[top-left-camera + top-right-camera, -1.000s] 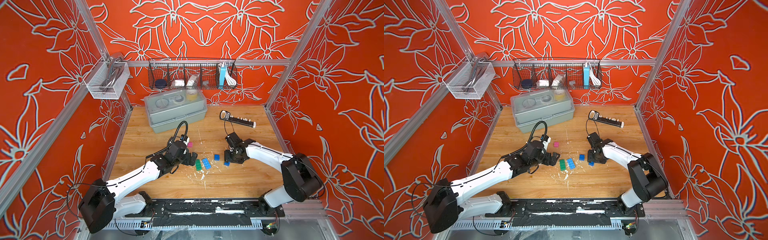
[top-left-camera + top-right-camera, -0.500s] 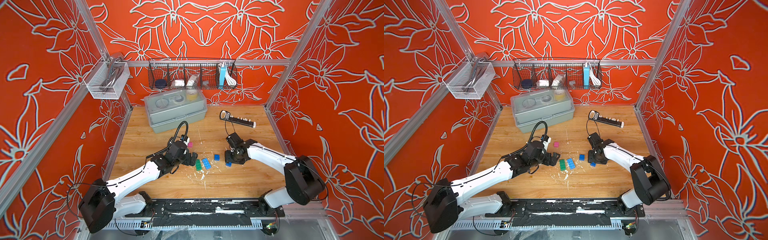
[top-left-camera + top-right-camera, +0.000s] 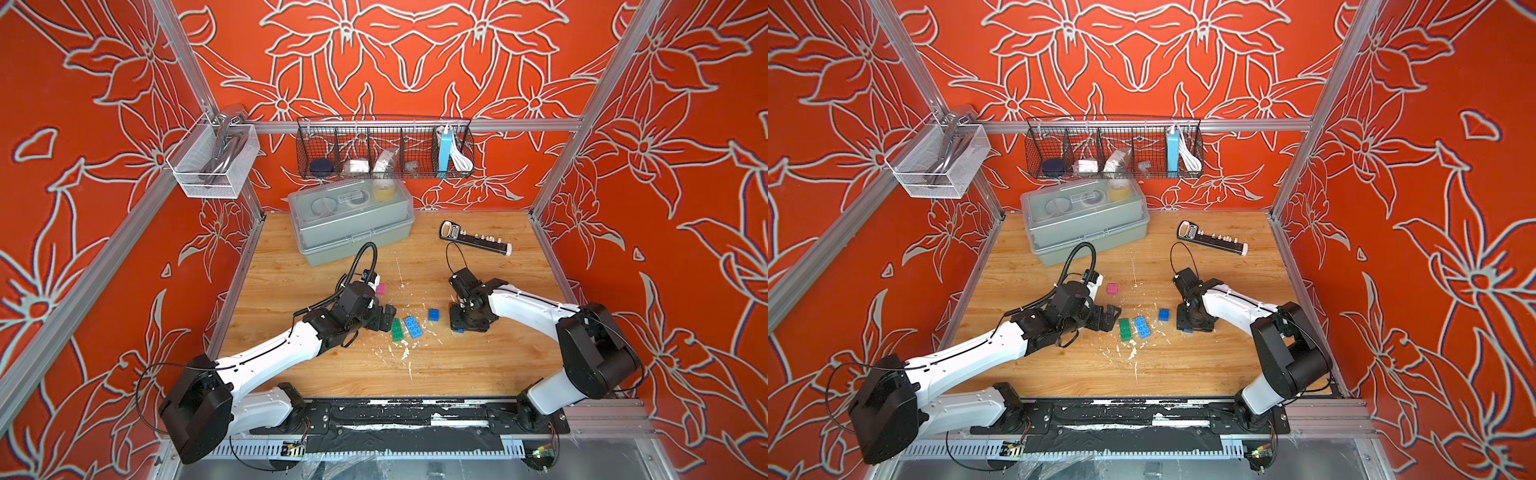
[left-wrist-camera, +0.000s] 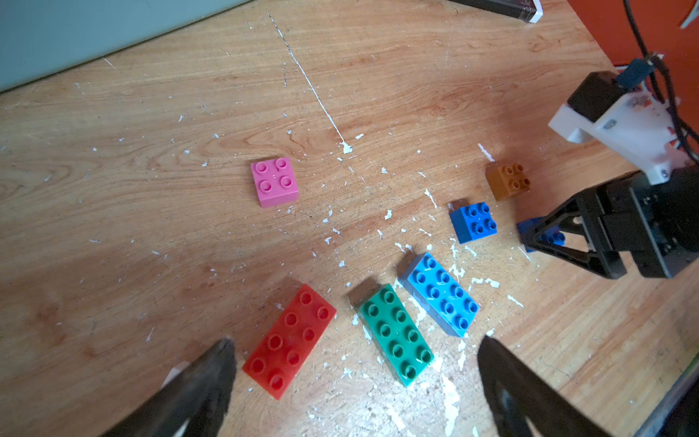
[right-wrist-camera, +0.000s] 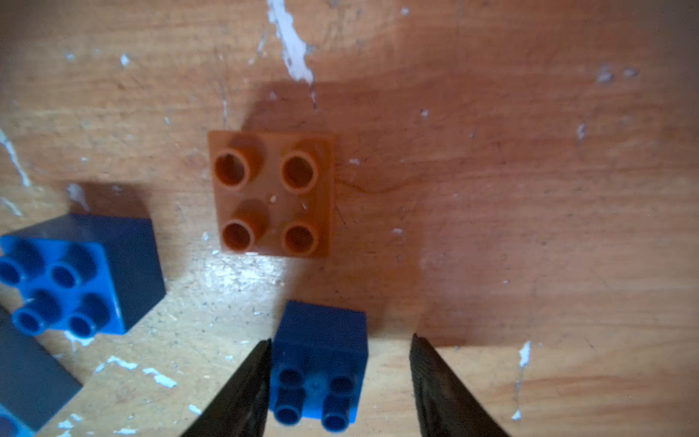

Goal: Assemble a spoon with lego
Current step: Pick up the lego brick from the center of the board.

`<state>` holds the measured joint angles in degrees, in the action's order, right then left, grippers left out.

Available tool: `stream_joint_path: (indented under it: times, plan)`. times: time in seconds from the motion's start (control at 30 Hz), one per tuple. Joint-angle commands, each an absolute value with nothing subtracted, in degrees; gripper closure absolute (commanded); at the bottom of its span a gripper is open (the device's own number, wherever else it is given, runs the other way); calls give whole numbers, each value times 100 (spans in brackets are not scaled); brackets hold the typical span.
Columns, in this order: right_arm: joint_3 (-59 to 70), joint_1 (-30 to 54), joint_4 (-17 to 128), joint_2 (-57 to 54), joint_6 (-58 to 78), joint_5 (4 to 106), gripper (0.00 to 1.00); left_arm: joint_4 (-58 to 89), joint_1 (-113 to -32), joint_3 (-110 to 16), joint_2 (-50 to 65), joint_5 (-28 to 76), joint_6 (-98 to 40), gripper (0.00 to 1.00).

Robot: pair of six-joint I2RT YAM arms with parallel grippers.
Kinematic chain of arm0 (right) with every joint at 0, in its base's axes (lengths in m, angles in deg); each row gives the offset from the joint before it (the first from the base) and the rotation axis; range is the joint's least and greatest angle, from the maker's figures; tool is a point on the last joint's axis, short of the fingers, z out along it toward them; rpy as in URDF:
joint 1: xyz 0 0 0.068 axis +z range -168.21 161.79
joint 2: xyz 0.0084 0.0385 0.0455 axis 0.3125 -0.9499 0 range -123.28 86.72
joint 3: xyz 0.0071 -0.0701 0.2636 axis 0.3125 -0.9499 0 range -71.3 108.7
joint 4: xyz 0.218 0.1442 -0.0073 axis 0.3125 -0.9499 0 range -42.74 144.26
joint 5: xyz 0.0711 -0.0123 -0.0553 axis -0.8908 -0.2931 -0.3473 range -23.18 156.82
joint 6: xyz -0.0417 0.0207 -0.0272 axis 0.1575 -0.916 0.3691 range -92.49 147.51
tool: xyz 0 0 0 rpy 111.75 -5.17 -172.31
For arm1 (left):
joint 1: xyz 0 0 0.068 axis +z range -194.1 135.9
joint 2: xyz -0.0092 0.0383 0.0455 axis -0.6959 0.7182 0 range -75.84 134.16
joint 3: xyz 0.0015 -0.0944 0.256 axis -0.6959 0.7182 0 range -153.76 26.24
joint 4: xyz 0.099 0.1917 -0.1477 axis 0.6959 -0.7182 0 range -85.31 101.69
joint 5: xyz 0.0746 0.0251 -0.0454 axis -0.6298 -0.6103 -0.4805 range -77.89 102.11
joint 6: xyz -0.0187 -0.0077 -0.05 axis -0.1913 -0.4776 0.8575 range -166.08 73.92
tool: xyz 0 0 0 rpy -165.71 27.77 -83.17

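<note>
Scuffed wooden tabletop, red floral walls. No spoon yet: the lego lies loose in single bricks near mid-table. Right gripper has dropped since a second ago. Its jaws now straddle the dark blue square brick, one finger touching its side, the other just clear: part open, nothing gripped. A pick looks imminent. Left gripper unmoved, spread wide, empty, over red oblong and green oblong. Brown square sits just beyond the blue, apart.
</note>
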<state>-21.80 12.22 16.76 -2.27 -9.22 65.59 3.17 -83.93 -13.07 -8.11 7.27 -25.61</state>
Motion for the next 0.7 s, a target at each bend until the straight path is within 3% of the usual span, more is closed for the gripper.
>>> stream_joint_path:
  times: [0.0, 0.5, 0.67]
  plan:
    - [-2138, 1268, 1488, -166, -894, 6752, 44, 351, -8435, -1279, -786, 719, -2551, 2]
    - [-2120, 1274, 1506, -57, -862, 6786, 59, 325, -8447, -1323, -750, 684, -2570, 2]
    - [-2095, 1286, 1464, -45, -850, 6834, 68, 325, -8446, -1334, -727, 675, -2574, 2]
